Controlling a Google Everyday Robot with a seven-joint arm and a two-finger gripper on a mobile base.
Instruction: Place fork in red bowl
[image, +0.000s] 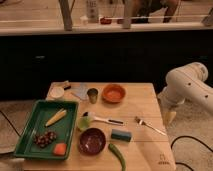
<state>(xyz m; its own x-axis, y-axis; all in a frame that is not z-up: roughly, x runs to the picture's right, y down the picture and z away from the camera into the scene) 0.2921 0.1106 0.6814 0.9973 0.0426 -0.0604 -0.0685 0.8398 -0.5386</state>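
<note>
The small silver fork (150, 126) lies flat on the right part of the wooden table (145, 107), its tines toward the table's middle. The dark red bowl (92, 141) stands near the front edge, left of centre, and looks empty. My white arm (187, 85) comes in from the right. My gripper (170, 118) hangs pointing down just beyond the table's right edge, a little right of the fork and above it. It holds nothing that I can see.
A white-handled utensil (105, 120), a blue sponge (121, 135) and a green pepper (118, 156) lie between bowl and fork. An orange bowl (114, 93) and a metal cup (93, 95) stand at the back. A green tray (30, 125) with food sits at the left.
</note>
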